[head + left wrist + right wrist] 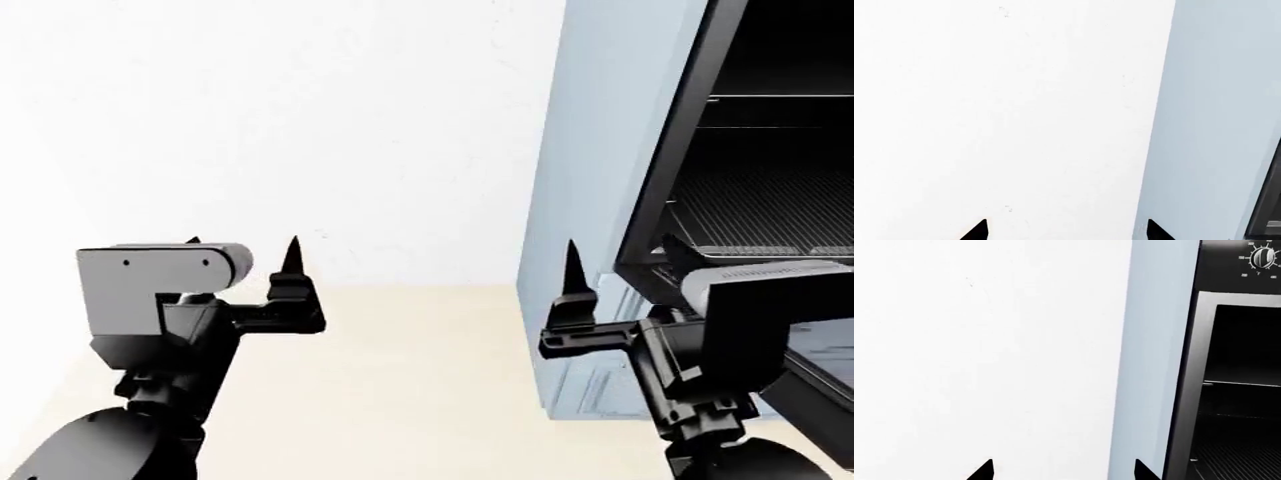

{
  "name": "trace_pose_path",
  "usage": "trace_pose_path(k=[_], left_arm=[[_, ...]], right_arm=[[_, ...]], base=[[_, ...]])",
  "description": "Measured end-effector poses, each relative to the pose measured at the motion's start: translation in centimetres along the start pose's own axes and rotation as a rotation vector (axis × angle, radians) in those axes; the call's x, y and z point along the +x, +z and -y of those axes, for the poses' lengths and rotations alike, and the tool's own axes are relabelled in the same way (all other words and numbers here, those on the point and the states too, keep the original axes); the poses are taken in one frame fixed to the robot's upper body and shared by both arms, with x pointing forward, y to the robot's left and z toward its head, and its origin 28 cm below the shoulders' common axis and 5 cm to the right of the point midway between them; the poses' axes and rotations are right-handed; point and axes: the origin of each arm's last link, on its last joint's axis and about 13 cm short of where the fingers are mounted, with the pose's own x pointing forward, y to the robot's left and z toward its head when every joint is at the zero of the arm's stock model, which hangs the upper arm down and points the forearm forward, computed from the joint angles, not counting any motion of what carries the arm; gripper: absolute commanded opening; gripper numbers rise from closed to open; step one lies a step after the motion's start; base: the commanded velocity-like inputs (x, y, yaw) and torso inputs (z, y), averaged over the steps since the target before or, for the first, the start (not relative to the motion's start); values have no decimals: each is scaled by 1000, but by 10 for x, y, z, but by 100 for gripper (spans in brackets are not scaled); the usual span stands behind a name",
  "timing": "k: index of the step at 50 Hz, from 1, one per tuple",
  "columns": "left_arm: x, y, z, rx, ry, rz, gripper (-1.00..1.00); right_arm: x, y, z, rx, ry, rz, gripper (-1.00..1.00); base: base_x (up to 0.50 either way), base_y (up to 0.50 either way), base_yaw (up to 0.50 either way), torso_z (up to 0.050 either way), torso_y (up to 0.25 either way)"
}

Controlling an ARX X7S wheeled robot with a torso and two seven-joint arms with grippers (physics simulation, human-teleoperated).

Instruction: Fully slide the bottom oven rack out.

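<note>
My left gripper (240, 262) and right gripper (617, 262) both point forward at chest height, jaws spread wide, holding nothing. The left faces mostly blank white wall (267, 130), with bare floor (400, 380) below and free space all round. The right sits just beside the pale blue cabinet (587, 180) side, its arm well back from the oven's (761, 120) front edge. The oven stands open at my right; the rack (767, 215) lies low inside the dark cavity, its front rim right at the opening. A dial (1262, 257) sits above the cavity.
</note>
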Motion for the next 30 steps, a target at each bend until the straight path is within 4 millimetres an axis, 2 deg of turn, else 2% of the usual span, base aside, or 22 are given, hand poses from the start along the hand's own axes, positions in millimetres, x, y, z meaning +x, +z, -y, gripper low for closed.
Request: trace_pose_path(k=[12, 22, 30], left_arm=[[-2, 53, 0, 71, -35, 22, 100], [-6, 85, -6, 124, -48, 14, 100], [-8, 110, -13, 140, -30, 24, 100]], right_arm=[[0, 53, 12, -34, 23, 35, 100], [-4, 85, 18, -103, 29, 47, 100], [-7, 105, 22, -153, 44, 55, 100]], base=[[0, 0, 0, 46, 0], [0, 0, 0, 0, 0], [-10, -372, 0, 0, 0]])
